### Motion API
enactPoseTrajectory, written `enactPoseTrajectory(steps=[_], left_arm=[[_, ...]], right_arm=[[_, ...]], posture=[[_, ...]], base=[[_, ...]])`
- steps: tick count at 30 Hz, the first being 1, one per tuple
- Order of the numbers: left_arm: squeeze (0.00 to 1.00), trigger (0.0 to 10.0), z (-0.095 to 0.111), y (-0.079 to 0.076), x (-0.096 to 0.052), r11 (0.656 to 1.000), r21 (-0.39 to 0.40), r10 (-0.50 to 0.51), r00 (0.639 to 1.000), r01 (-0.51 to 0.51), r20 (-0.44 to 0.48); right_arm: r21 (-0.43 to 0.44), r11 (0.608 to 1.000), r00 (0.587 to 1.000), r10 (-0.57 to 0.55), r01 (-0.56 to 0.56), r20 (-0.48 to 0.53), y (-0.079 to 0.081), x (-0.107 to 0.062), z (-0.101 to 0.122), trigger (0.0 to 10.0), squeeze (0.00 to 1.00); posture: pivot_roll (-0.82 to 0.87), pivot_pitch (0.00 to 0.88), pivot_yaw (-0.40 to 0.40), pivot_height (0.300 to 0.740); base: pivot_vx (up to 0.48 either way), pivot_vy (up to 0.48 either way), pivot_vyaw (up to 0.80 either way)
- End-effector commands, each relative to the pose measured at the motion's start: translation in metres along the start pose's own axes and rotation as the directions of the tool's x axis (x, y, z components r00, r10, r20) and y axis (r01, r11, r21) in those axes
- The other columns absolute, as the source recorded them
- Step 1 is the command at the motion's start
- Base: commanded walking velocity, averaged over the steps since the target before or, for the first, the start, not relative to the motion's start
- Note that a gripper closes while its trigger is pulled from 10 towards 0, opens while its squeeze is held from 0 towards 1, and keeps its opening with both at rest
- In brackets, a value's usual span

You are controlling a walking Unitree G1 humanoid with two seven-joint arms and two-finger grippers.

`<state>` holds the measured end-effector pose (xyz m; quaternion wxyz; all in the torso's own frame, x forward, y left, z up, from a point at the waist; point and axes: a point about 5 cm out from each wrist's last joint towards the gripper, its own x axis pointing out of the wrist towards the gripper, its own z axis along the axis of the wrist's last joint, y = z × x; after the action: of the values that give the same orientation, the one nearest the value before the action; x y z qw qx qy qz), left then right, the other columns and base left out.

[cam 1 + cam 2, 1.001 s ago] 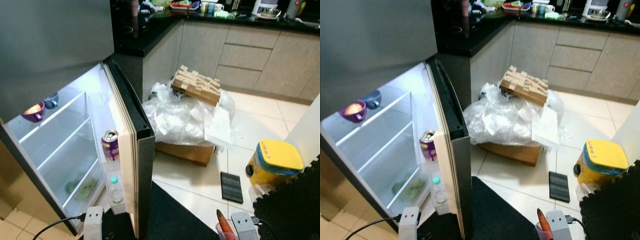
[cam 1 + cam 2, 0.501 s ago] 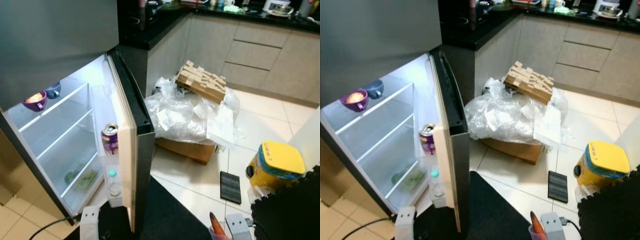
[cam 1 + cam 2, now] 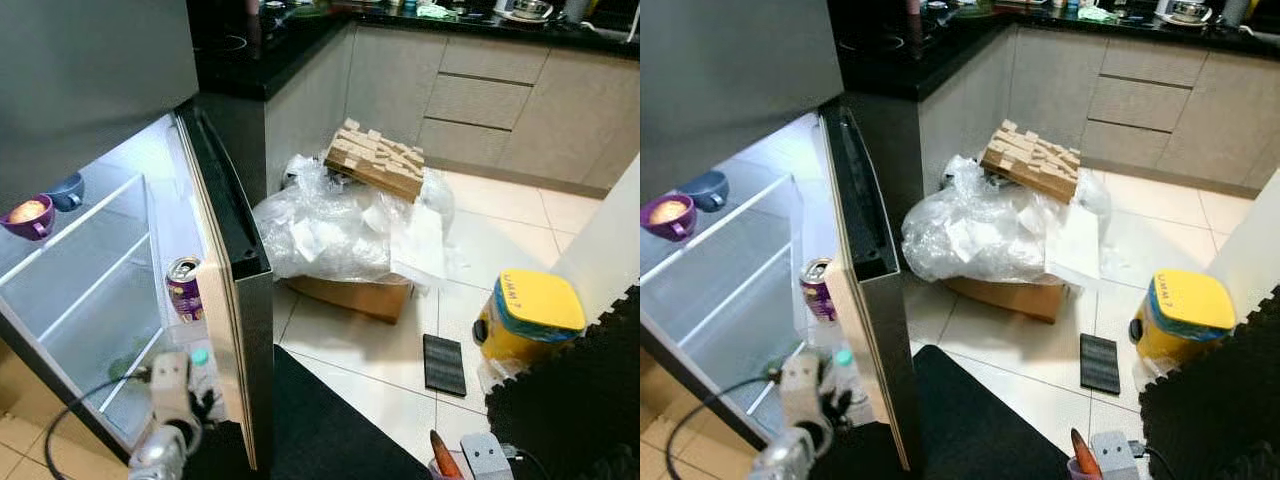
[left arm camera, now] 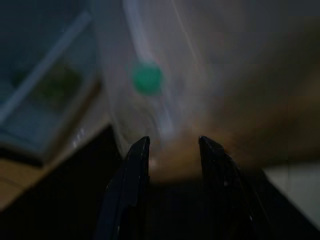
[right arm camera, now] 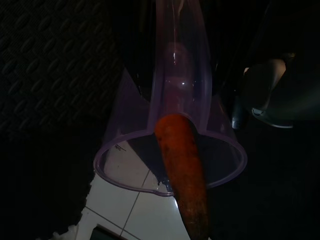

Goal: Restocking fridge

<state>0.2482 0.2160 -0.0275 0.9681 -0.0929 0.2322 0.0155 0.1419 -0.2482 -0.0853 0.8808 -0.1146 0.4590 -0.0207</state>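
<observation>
the fridge door (image 3: 222, 300) stands open, with a purple can (image 3: 184, 288) and a green-capped bottle (image 3: 200, 360) in its door rack. the left claw (image 4: 170, 150) is released, fingers apart, pointing at the bottle's cap just ahead of it. the right claw (image 5: 175, 45) is clenched on a clear purple cup (image 5: 170, 150) holding a carrot (image 5: 185, 170), low over the dark mat (image 3: 320, 430). two small bowls (image 3: 28, 212) sit on a fridge shelf.
</observation>
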Motion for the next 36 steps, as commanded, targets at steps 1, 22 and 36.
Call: enactPoseTrajectory(steps=[1,22,36], left_arm=[[0.00,10.0,0.009,0.006,0.001,1.000,-0.008,0.025,0.998,-0.024,0.049],[0.00,10.0,0.099,-0.057,0.027,0.933,-0.035,-0.309,0.849,0.357,0.428],[0.00,10.0,0.071,-0.149,0.016,0.695,0.039,-0.682,0.641,0.718,0.351]], right_arm=[[0.008,1.000,1.000,-0.004,0.004,0.017,-0.001,0.000,0.002,10.0,0.00],[0.021,1.000,1.000,-0.010,0.009,0.010,-0.004,-0.002,-0.004,10.0,0.00],[0.030,0.999,1.000,-0.016,0.016,0.005,-0.005,-0.003,-0.005,10.0,0.00]], posture=[[0.03,0.000,-0.033,0.740],[0.02,0.000,-0.036,0.740],[0.01,0.000,-0.034,0.740]], base=[[0.000,0.000,0.00],[0.000,0.000,0.00],[0.000,0.000,0.00]])
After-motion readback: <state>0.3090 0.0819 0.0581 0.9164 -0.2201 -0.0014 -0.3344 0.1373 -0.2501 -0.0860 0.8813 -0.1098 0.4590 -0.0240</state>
